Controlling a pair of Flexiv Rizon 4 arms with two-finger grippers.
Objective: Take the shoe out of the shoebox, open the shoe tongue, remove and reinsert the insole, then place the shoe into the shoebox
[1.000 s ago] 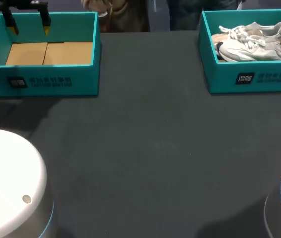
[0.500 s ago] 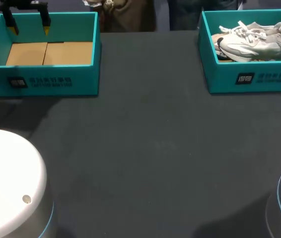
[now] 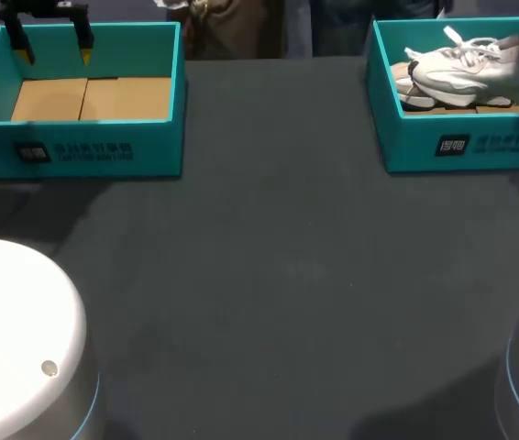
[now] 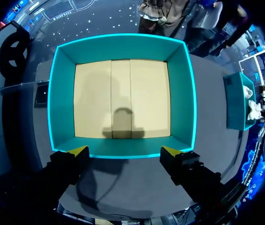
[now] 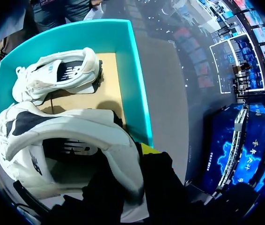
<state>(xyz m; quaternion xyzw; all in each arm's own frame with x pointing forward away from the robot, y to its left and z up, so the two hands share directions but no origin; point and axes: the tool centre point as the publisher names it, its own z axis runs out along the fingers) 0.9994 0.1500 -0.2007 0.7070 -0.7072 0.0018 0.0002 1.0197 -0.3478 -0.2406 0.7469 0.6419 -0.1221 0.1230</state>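
White shoe (image 5: 67,124) clamped in the right gripper (image 5: 125,164), above the shoebox (image 5: 135,93).

A dark grey table (image 3: 278,275) fills most of the head view. At its far left corner stands a teal box (image 3: 85,158), open on top. Its floor (image 3: 90,98) is tan cardboard, made of flaps that meet in straight seams. A small dark label (image 3: 32,152) and dark print mark the front wall. In the shoebox (image 3: 466,147) at the far right, a second shoe (image 5: 60,72), white with dark markings, stands upright on tan cardboard.
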